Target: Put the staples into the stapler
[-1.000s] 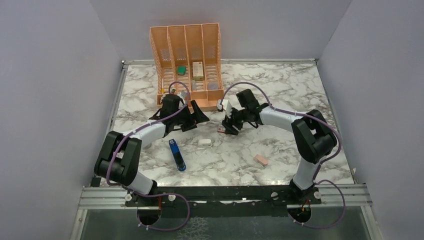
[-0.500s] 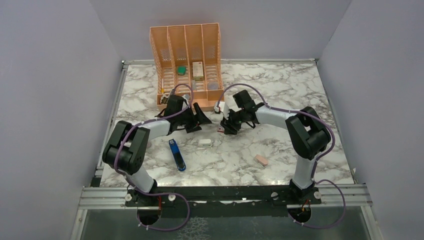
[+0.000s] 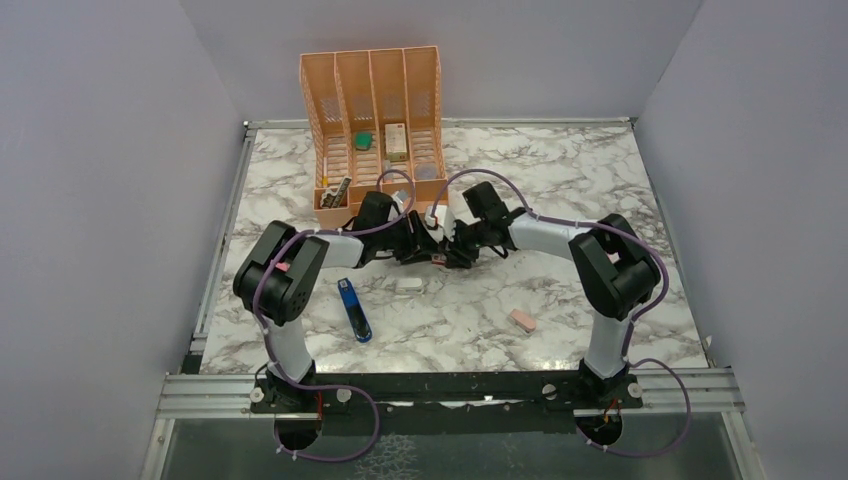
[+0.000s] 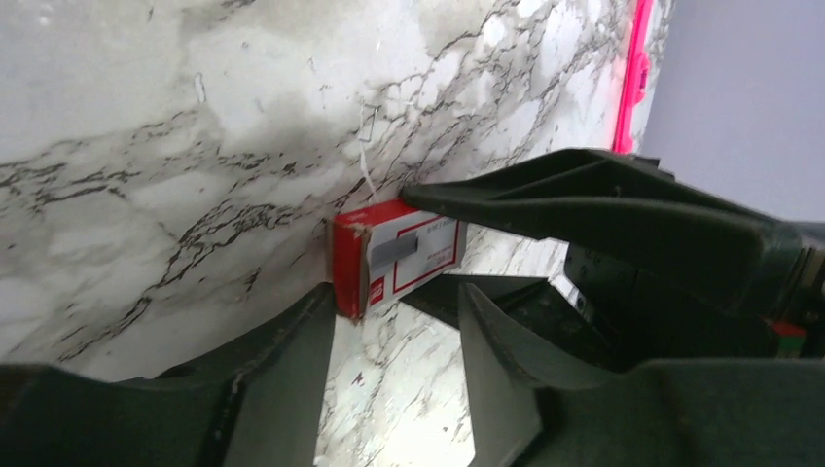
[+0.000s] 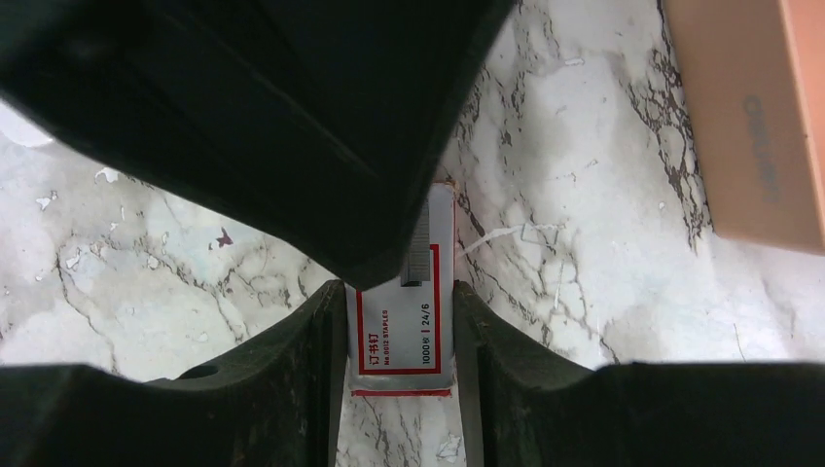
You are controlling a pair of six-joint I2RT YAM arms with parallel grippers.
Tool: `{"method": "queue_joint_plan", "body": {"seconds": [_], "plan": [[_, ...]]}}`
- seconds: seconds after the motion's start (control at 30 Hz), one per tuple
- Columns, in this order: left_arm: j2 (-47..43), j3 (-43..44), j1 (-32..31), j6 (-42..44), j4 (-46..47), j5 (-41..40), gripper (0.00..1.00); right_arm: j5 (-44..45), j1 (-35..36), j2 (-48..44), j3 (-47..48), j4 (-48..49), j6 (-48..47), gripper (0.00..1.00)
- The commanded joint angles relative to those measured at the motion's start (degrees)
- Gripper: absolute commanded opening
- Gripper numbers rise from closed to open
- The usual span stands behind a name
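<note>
Red-and-white box of staples [image 5: 399,336]

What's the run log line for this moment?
right gripper: shut on staple box | left gripper: open at its end | stapler: lying apart

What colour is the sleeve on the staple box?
Red and white; the staple box sleeve shows best in the right wrist view.

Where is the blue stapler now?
In the top view, the stapler lies left of centre on the table, nearer the arm bases than the white eraser beside it.
</note>
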Motion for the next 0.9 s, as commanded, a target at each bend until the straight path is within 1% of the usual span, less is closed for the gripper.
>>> {"method": "queue_joint_plan", "body": {"seconds": [0.0, 0.1, 0.37, 0.57, 0.87], "plan": [[2.3, 1.3, -0.3, 0.2, 4.7, 1.5, 0.47, 0.6, 1.3, 0.6, -1.4, 1.8, -0.1, 0.44], [3.1, 1.1, -0.3, 0.4, 5.3, 1.5, 0.43, 1.2, 1.7, 0.7, -1.6, 2.4, 0.0, 0.44], [3.1, -0.8, -0.5, 0.2, 7.3, 2.7, 0.38, 1.4, 2.1, 0.5, -2.0, 3.7, 0.4, 0.43], [3.3, -1.2, -1.1, 1.1, 7.7, 3.7, 0.29, 1.3, 2.7, 0.6, -1.9, 4.0, 0.9, 0.44], [3.0, -1.3, -1.6, 1.7, 8.5, 4.5, 0.26, 1.7, 3.0, 0.7, -2.0, 5.0, 1.6, 0.44]]}}
